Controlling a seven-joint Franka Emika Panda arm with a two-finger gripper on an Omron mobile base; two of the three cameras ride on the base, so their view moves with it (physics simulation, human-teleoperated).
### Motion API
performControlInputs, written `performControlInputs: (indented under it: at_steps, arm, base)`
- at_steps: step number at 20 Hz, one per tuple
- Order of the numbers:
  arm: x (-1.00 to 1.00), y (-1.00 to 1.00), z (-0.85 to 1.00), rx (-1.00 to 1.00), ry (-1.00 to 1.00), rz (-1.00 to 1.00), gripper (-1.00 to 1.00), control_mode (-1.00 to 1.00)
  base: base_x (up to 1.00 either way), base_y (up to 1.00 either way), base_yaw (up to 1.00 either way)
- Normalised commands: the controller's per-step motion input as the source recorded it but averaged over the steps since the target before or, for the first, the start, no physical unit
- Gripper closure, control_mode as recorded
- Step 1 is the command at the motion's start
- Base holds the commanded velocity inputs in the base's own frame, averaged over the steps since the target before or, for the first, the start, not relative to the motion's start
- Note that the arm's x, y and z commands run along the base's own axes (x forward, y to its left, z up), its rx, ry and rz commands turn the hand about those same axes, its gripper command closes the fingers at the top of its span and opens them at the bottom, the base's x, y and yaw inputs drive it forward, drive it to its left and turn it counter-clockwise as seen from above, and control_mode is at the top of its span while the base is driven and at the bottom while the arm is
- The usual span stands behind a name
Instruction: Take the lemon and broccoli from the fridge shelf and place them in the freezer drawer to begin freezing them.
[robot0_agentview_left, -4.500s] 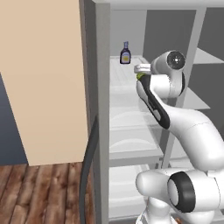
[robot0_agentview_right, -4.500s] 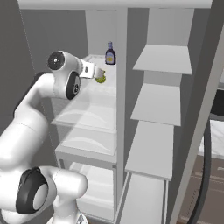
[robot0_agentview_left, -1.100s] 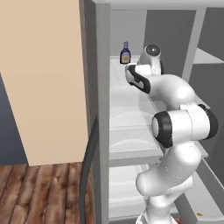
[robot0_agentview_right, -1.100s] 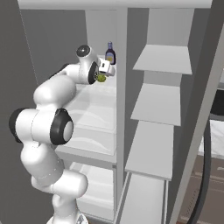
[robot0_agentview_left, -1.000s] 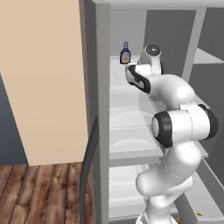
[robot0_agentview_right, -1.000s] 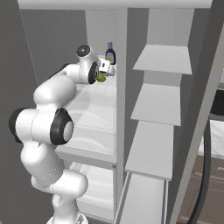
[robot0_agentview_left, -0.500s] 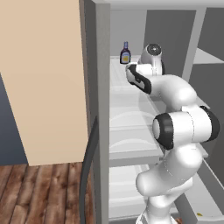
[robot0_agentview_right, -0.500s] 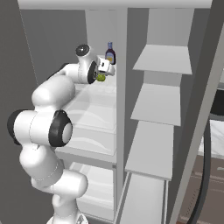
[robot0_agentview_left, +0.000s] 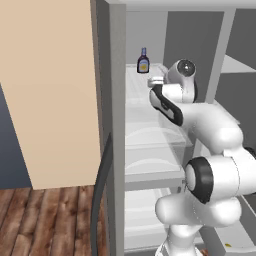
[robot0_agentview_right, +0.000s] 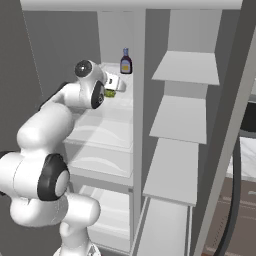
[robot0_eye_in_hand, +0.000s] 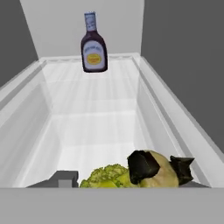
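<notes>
My gripper (robot0_eye_in_hand: 162, 168) reaches into the top of the fridge, low over the ribbed fridge shelf (robot0_eye_in_hand: 92, 127). Its two dark fingertips (robot0_eye_in_hand: 142, 164) press on either side of the broccoli, so it is shut on the broccoli. The broccoli's green bumpy head (robot0_eye_in_hand: 107, 177) lies on the left of its pale stalk. From the base, the gripper (robot0_agentview_right: 117, 85) sits at the shelf's front with a green bit of broccoli (robot0_agentview_right: 110, 93) just below it. The gripper (robot0_agentview_left: 156, 81) is partly hidden by the wrist. The open freezer drawer is in view at the lower right, with the yellow lemon in it.
A dark bottle with a yellow label (robot0_eye_in_hand: 93, 43) stands at the back of the shelf, also in the base views (robot0_agentview_left: 143, 62) (robot0_agentview_right: 126, 61). Clear curved-front bins (robot0_agentview_right: 102, 145) sit below. Grey side shelves (robot0_agentview_right: 185, 67) are on the right, and the shelf's raised rim (robot0_eye_in_hand: 170, 113) is close to the hand.
The fingers have closed in onto the broccoli. The arm has changed its bend, the hand has hardly moved, and the bottle and broccoli stay where they were.
</notes>
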Motion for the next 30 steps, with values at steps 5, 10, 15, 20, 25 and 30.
performControlInputs:
  at_steps: [5,10,15,20,25,30]
  arm:
    - [-1.0,0.11,0.34,0.01,-0.02,0.0,1.0,-1.0]
    - [-0.97,0.03,0.42,0.07,0.03,0.0,1.0,-1.0]
    - [-0.86,0.0,-0.01,0.06,0.06,0.0,1.0,-1.0]
    - [-0.51,0.02,-0.16,0.0,0.09,0.0,1.0,-1.0]
    - [-0.49,0.0,-0.07,0.07,0.1,-0.01,1.0,-1.0]
    - [0.0,0.0,0.0,0.0,0.0,0.0,1.0,1.0]
  base:
    - [0.0,0.0,0.0]
    - [0.0,0.0,0.0]
    - [0.0,0.0,0.0]
    - [0.0,0.0,0.0]
    - [0.0,0.0,0.0]
    - [-0.95,0.0,-0.13]
